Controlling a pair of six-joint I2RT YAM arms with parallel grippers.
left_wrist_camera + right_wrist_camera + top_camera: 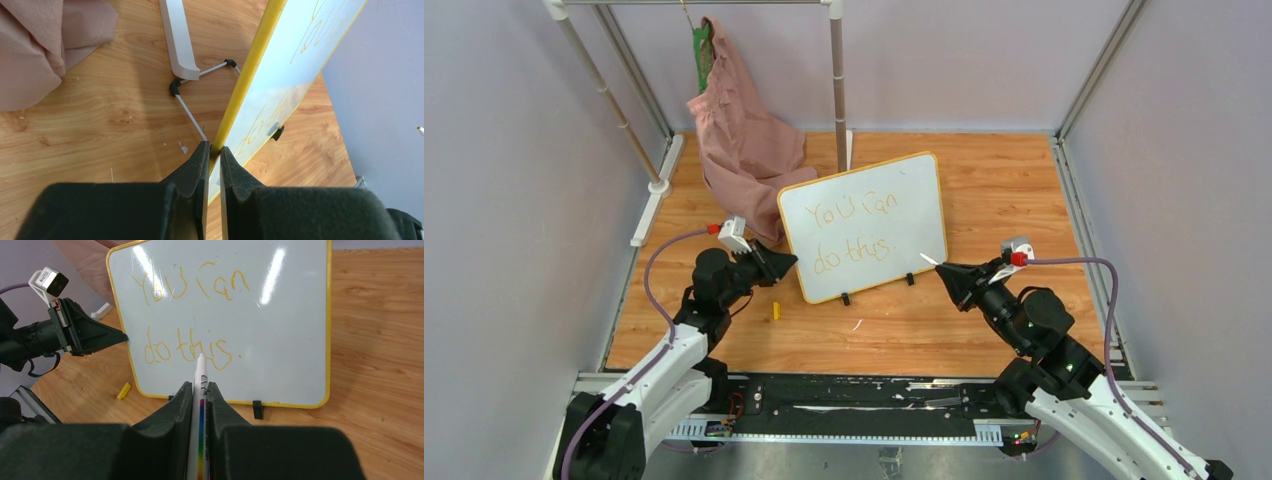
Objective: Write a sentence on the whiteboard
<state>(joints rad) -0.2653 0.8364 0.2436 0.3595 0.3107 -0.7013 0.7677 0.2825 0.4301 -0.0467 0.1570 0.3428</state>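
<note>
The board [879, 205] stands on the wooden desk [1014, 190] on two black feet, leaning back on a thin wire prop seen in the left wrist view. On its face is the sentence [856, 232] in thin orange-yellow handwriting, two lines: "You can" above "do this."

The left claw [793, 262] is at the board's left edge, low down. Its fingers are almost closed and pinch the yellow frame between their tips [214, 148].

The right claw [944, 270] is in front of the board's lower right corner, fingers closed tight on a white pen [201, 377] that lies lengthwise between them. The pen's tip points at the board's face near the end of "this."; I cannot tell whether it touches.

A small yellow cap [776, 311] lies on the desk just in front of the board's lower left corner. A pink cloth [742, 140] hangs and slumps behind the board's left side, and a rack pole [838, 80] rises behind the board.
</note>
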